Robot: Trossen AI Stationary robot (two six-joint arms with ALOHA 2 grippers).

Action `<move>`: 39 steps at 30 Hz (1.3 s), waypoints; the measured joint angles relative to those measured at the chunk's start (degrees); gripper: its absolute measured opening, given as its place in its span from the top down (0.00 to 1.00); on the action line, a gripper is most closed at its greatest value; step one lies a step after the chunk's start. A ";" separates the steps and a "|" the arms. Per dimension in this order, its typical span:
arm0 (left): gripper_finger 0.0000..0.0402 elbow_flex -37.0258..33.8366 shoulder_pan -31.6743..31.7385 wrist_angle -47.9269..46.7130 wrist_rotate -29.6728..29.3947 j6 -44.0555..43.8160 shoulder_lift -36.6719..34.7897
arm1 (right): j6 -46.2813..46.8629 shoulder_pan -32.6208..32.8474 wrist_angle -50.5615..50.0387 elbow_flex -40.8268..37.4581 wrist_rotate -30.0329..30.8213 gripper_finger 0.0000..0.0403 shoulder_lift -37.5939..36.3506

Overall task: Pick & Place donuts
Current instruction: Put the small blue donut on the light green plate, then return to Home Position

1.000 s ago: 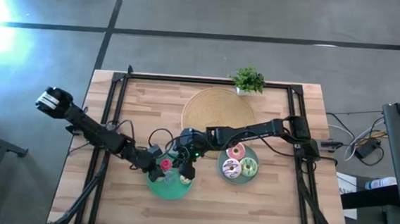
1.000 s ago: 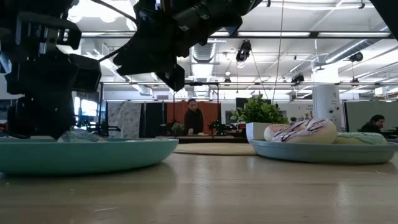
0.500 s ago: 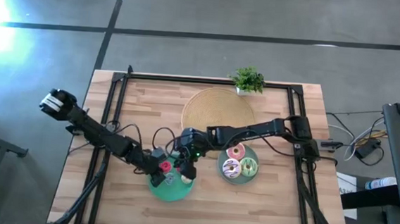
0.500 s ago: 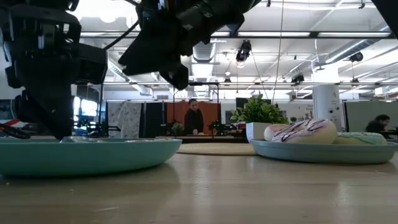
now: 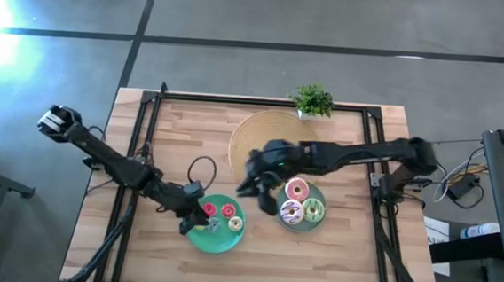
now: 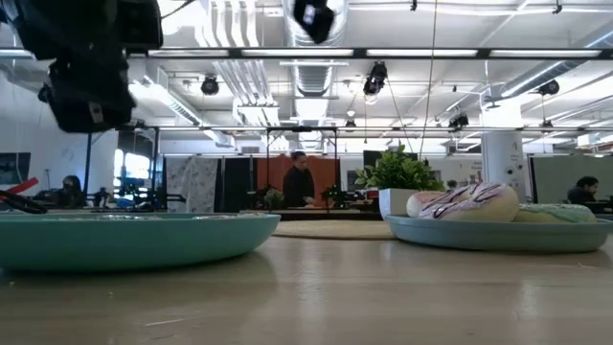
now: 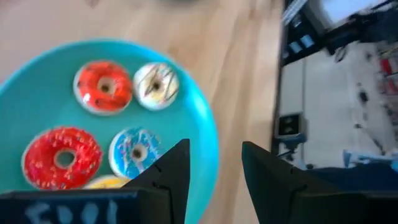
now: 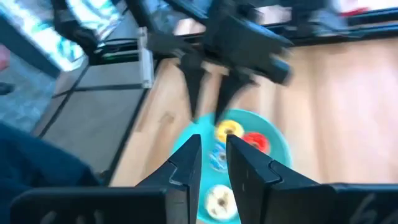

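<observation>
A teal plate (image 5: 216, 239) holds several mini donuts; in the left wrist view they are orange-red (image 7: 102, 95), cream (image 7: 155, 86), red (image 7: 62, 155), blue (image 7: 137, 151) and a yellow one's edge (image 7: 109, 182). My left gripper (image 7: 214, 180) hovers open over the plate's left rim (image 5: 188, 223), holding nothing. My right gripper (image 5: 250, 187) is open and empty, between the teal plate and the grey-blue plate (image 5: 315, 221). That plate carries the pink (image 5: 296, 191), white-purple (image 5: 291, 212) and green (image 5: 313, 209) donuts.
A large tan disc (image 5: 270, 133) lies at the table's far middle, with a small potted plant (image 5: 313, 101) behind it. A black cable loop (image 5: 201, 169) on my left arm sticks out above the wood to the far side of the teal plate. Bare wood runs along the near edge.
My right gripper has lifted off the teal plate and drawn back toward the table's right and far side. The cream donut now shows on the plate where it stood. My left gripper has risen above the plate and shifted slightly toward the left.
</observation>
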 joint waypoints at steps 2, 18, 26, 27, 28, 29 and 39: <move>0.70 -0.82 0.06 -0.16 -2.07 0.89 -2.41 | 2.68 -0.53 3.71 -6.98 3.92 0.83 -4.90; 0.70 -3.62 1.28 1.53 -8.28 5.04 -15.51 | 26.69 0.48 16.12 -53.94 9.54 0.83 -53.34; 0.70 -4.90 8.88 16.76 -0.49 23.14 -16.48 | 17.13 1.74 33.32 -67.06 6.02 0.83 -70.53; 0.70 -5.65 10.44 18.38 1.97 24.24 -16.73 | 15.42 1.77 33.94 -68.54 5.44 0.83 -72.16; 0.70 -6.72 12.07 19.90 5.08 25.18 -17.14 | 14.04 1.81 34.20 -69.91 5.12 0.83 -73.50; 0.70 -7.78 13.71 21.29 8.28 25.66 -17.51 | 13.15 1.86 34.69 -70.98 4.91 0.83 -74.74; 0.70 -16.05 22.38 30.94 19.42 28.67 -25.13 | 17.56 1.81 34.60 -79.26 4.99 0.83 -81.64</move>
